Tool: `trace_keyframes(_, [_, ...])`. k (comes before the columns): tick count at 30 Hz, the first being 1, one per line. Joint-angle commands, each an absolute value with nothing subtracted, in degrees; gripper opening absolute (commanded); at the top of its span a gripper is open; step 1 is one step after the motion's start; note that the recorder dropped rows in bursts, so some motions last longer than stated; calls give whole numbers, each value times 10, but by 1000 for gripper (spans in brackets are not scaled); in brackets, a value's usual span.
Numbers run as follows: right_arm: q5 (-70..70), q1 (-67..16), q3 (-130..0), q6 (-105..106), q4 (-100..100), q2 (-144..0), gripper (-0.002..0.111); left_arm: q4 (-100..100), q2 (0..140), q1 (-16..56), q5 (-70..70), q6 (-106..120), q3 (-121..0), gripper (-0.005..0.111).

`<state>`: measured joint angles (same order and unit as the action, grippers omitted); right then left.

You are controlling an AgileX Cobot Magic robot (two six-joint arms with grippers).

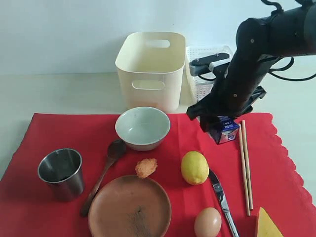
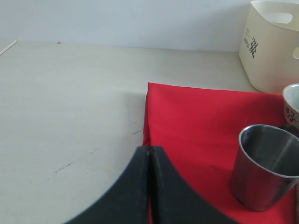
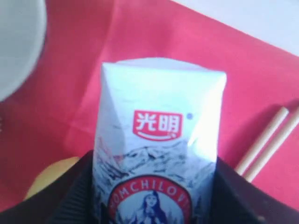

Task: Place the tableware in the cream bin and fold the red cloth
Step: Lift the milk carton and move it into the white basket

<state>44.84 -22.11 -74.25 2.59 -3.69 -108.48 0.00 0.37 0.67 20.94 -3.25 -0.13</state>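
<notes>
On the red cloth [image 1: 49, 133] lie the pale bowl [image 1: 142, 127], the steel cup [image 1: 60, 173], the dark wooden spoon [image 1: 103, 175] and the brown plate [image 1: 129, 207]. The cream bin [image 1: 150, 69] stands behind the cloth, empty as far as I can see. My right gripper [image 1: 217, 123] is shut on the blue-and-white milk carton [image 1: 224, 131] at the cloth's far right part; the carton [image 3: 159, 140] sits between the jaws of the right gripper [image 3: 154, 186]. My left gripper [image 2: 149, 149] is shut and empty held up short of the cloth, pointing toward its left edge.
A lemon [image 1: 194, 167], an egg [image 1: 207, 222], a cheese wedge [image 1: 269, 224], a knife [image 1: 220, 195], chopsticks [image 1: 245, 163] and an orange food piece [image 1: 146, 168] also lie on the cloth. A white lattice basket [image 1: 207, 74] stands right of the bin, behind my right arm.
</notes>
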Motion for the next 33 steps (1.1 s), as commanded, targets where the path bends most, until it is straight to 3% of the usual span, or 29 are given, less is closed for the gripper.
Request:
trace_keyframes(1, [425,-220,-746,108,-136,-1055,0,-4,0,6,203,-35,0,0])
trace_keyframes(10, [392,-220,-731,335,-376,-1046,0,-4,0,6,203,-35,0,0])
trace_keyframes(21, [278,-217,-711,345,-366,-1024,0,-4,0,6,203,-35,0,0])
trace_keyframes(33, [95,-110,-770,343,-366,-1055,0,-4,0,6,203,-35,0,0])
